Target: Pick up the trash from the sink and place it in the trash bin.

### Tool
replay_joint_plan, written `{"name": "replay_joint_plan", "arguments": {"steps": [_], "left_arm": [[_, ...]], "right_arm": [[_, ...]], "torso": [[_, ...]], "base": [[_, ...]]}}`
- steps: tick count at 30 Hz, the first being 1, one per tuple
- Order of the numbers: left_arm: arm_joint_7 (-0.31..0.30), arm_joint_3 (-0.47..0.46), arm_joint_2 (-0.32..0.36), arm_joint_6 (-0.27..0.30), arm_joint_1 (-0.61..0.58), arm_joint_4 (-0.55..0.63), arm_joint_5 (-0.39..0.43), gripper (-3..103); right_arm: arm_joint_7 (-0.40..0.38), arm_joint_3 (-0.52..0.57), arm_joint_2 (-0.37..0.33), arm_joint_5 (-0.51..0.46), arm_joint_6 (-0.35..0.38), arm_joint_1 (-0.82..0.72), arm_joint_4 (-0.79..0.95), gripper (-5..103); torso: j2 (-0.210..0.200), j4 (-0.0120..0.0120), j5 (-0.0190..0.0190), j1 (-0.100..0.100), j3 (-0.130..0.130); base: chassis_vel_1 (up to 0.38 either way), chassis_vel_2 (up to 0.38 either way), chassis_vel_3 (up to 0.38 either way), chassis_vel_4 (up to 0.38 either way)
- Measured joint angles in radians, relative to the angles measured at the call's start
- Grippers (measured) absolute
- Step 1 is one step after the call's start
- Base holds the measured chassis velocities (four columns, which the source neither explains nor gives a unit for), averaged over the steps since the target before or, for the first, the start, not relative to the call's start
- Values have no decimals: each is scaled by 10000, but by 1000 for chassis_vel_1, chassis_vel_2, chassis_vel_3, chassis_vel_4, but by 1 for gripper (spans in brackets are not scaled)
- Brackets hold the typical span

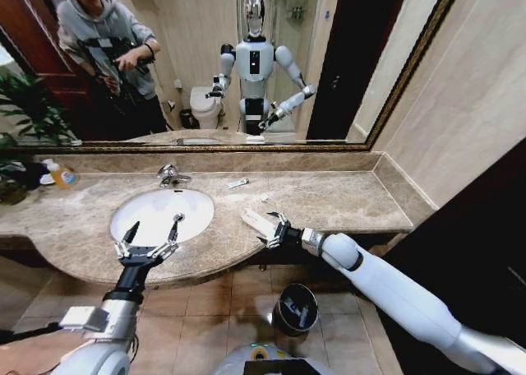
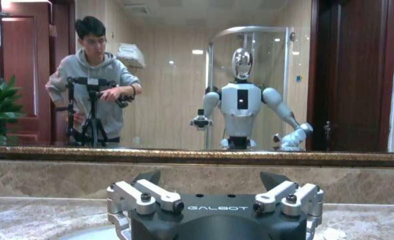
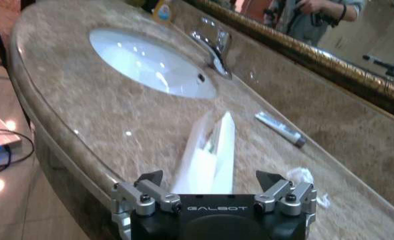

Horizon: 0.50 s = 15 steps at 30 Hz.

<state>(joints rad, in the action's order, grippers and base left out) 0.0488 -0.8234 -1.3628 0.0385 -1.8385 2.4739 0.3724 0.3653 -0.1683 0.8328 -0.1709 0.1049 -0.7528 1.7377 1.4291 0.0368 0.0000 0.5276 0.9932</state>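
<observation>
The white sink (image 1: pixel 156 212) is set in the brown marble counter, and its basin (image 3: pixel 143 60) looks bare. My right gripper (image 1: pixel 269 229) is at the counter's front edge, right of the sink. It is open (image 3: pixel 209 179), and a long flat white packet (image 3: pixel 210 150) lies between its fingers, pointing toward the mirror (image 1: pixel 256 219). A dark-capped tube (image 1: pixel 238 182) (image 3: pixel 280 128) lies near the back wall. A small crumpled white tissue (image 1: pixel 265 197) (image 3: pixel 305 177) sits behind the packet. My left gripper (image 1: pixel 156 227) hovers open over the sink's front rim (image 2: pixel 210 177). The dark trash bin (image 1: pixel 296 307) stands on the floor below the counter.
A chrome faucet (image 1: pixel 171 175) (image 3: pixel 214 42) rises behind the basin. A clear bottle of orange liquid (image 1: pixel 62 175) stands at the far left beside a plant (image 1: pixel 25 116). The mirror above reflects me and a person. A wall closes the counter's right end.
</observation>
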Motion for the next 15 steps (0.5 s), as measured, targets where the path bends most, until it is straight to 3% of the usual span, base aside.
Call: {"name": "replay_joint_plan", "arguments": {"steps": [5, 8, 11, 15], "left_arm": [[0, 0, 0, 0, 0, 0, 0, 100], [0, 0, 0, 0, 0, 0, 0, 100], [0, 1, 0, 0, 0, 0, 0, 100], [0, 0, 0, 0, 0, 0, 0, 100]], "right_arm": [[85, -93, 64, 104, -144, 168, -282, 88], [173, -128, 51, 139, -187, 200, -318, 77], [213, -149, 46, 137, -183, 200, -334, 73], [214, -172, 53, 40, -150, 200, -339, 57]], "torso": [[0, 1, -1, 0, 0], [0, 0, 0, 0, -1], [1, 0, -1, -1, -1], [0, 0, 0, -1, -1]], "base": [[0, 0, 0, 0], [0, 0, 0, 0], [0, 0, 0, 0], [0, 0, 0, 0]]}}
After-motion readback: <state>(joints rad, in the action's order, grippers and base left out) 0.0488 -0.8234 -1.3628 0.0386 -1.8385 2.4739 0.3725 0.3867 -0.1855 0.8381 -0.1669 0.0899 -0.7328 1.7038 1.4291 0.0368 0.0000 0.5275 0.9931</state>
